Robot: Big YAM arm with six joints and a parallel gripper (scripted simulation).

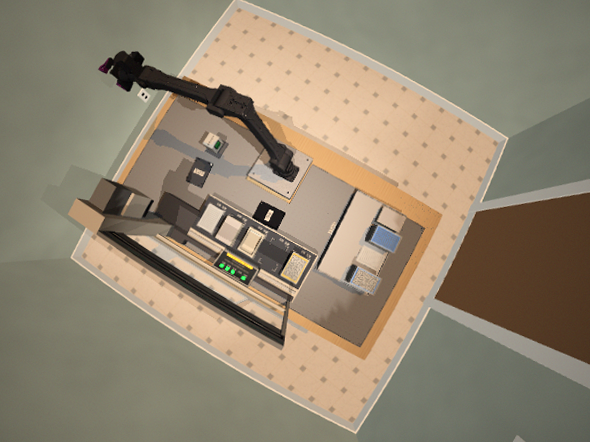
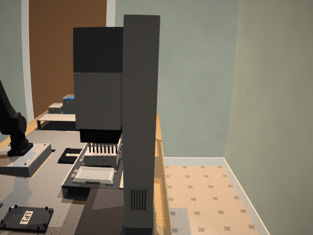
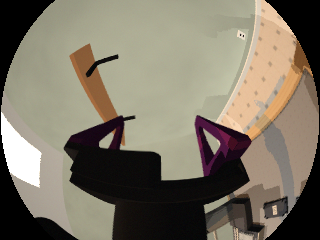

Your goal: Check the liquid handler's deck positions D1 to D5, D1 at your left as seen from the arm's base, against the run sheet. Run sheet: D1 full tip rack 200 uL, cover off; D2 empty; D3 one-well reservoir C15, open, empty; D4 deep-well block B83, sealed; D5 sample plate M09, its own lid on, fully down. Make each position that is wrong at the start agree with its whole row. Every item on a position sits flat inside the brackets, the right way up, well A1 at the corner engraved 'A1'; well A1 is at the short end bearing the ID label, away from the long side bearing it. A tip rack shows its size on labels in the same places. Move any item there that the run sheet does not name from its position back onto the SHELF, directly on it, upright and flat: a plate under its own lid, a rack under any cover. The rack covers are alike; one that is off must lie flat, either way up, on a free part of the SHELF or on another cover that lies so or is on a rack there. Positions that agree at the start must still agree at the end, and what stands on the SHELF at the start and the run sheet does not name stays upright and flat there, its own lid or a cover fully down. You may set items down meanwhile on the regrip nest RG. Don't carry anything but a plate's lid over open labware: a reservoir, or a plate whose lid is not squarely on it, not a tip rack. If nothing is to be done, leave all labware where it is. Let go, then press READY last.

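Note:
My gripper (image 1: 108,67) is open and empty, held high out past the table's far corner; the wrist view shows nothing between its purple fingers. The deck (image 1: 254,245) holds a speckled tip rack (image 1: 295,267) at one end, then a bare dark position (image 1: 274,253), a cream reservoir (image 1: 250,241), a pale block (image 1: 228,230) and a white plate (image 1: 210,218). In the exterior view the plate (image 2: 94,174) lies nearest with the block (image 2: 100,155) behind it. I cannot read the labels.
The shelf (image 1: 346,237) carries a grey item (image 1: 391,219), a blue rack (image 1: 384,239), a white plate (image 1: 371,257) and a speckled blue rack (image 1: 364,279). The green button box (image 1: 215,142), pad LP1 (image 1: 200,171) and black nest (image 1: 264,215) lie near the arm base (image 1: 287,170). The handler's tower (image 2: 140,121) stands over the deck.

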